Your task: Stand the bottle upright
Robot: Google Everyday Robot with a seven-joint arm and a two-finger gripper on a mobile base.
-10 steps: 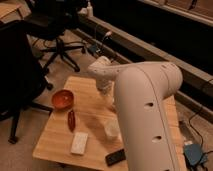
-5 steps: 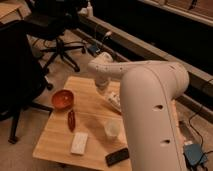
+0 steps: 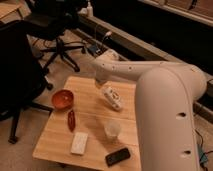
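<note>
- Gripper (image 3: 102, 85) is low over the table (image 3: 57, 145), meeting the bottle's (image 3: 112, 98) 11 o'clock end; jaws' opening: cannot tell.
- The bottle is held slanted, at 12 o'clock from the cup (image 3: 112, 130).

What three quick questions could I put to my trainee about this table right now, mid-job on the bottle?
1. True or false: the bottle stands upright.
2. Pick one: the pincer is A) at the bottle's far end, B) off to the side, clear of the table, C) at the table's near edge.
3. Short answer: which object lies nearest the table's near edge?

Key
1. False: it is slanted.
2. A.
3. The black phone.
</note>
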